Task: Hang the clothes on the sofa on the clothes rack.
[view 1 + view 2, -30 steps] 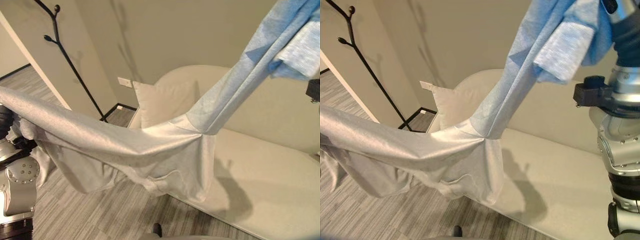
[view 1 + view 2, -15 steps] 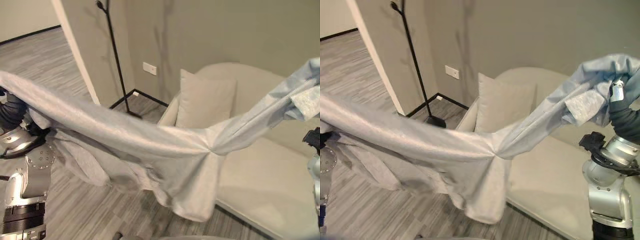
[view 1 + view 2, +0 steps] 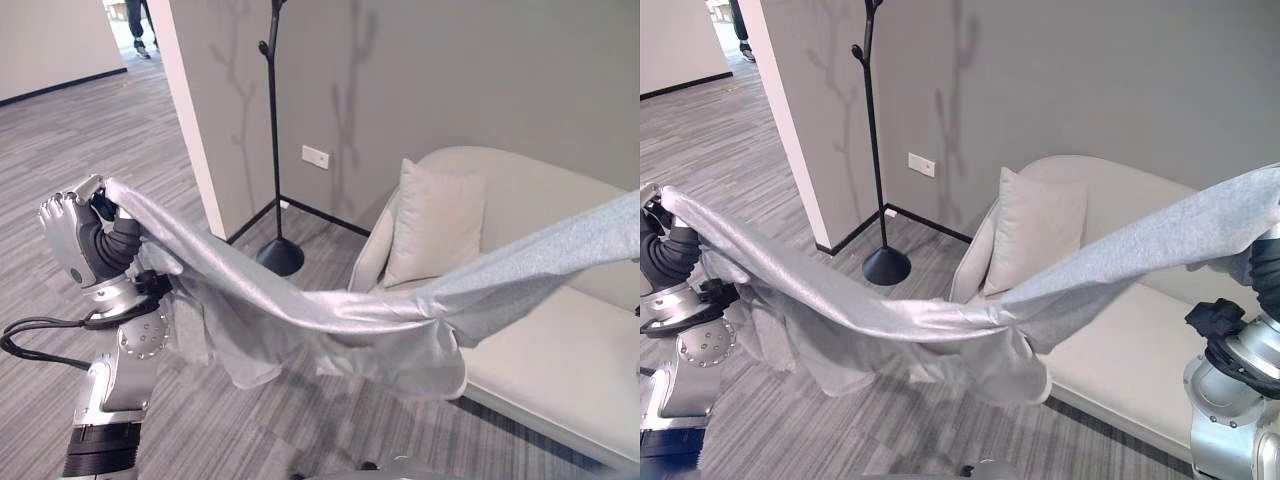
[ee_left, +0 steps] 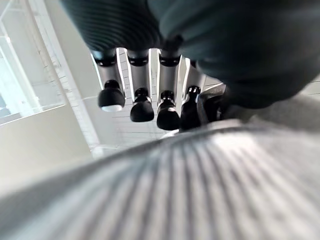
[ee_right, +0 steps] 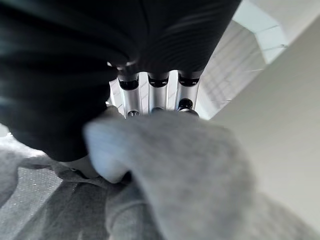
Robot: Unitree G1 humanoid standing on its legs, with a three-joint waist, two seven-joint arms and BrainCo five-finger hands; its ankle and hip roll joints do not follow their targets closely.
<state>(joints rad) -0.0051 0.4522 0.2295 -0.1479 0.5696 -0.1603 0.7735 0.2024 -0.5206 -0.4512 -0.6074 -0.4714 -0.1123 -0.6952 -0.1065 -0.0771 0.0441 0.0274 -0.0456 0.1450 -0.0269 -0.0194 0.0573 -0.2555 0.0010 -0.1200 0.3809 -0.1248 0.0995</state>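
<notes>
A grey garment [image 3: 330, 315] is stretched in the air between both hands, in front of the sofa [image 3: 540, 350]. One end is gripped by the curled fingers of the left hand [image 3: 85, 235]; the other is held in the closed fingers of the right hand [image 5: 150, 95]. The clothes rack [image 3: 875, 160] stands by the wall beside the sofa.

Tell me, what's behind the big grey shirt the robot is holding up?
Behind the grey shirt are the sofa with its cushion and the clothes rack's base. The sofa's front edge is mostly bare.
</notes>
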